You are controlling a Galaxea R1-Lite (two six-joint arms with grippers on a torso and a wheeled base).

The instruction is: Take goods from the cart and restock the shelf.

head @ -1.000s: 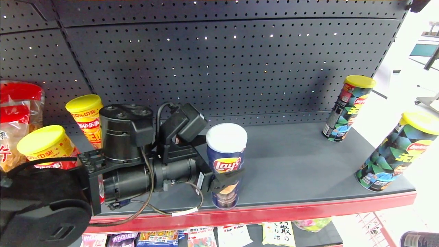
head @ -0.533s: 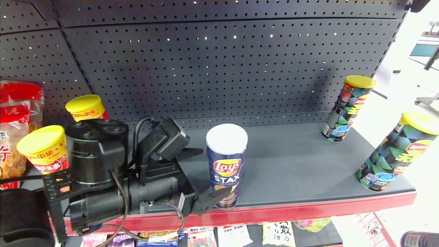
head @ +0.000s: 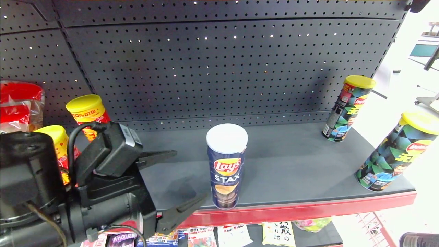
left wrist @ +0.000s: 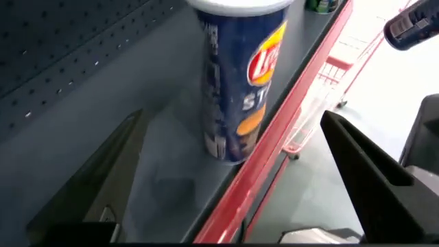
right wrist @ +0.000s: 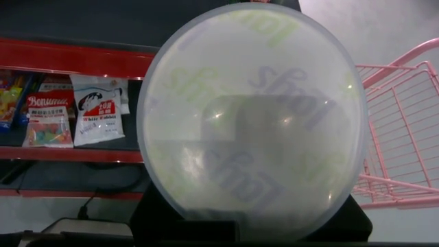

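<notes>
Backing away from the blue chip can (head: 226,164), the left gripper (head: 190,175) has let go of it: a second ago its fingers sat around the can, and now they stand spread wide with nothing between them, off to the can's left and clear of it. The can itself has kept its spot.

It stands on the grey shelf (head: 291,164), right at the red front lip (head: 308,209), roughly mid-shelf. It is upright, long axis vertical, white lid on top and label facing the front.

Well to the can's left are two red cans with yellow lids (head: 87,113), partly hidden by the left arm, and a red snack bag (head: 17,103) beyond them. Well to its right stand two dark patterned cans with yellow lids, one (head: 348,108) at the back by the pegboard panel (head: 223,68), one (head: 398,151) near the front corner. Snack packets (head: 240,235) lie on the lower shelf below the can.

The right gripper (right wrist: 250,228) is down below shelf level, beside the pink cart (right wrist: 405,137), and holds a second chip can (right wrist: 250,120). Its clear lid faces the wrist camera, so the long axis runs straight away from the lens; the lid hides most of the fingers.
</notes>
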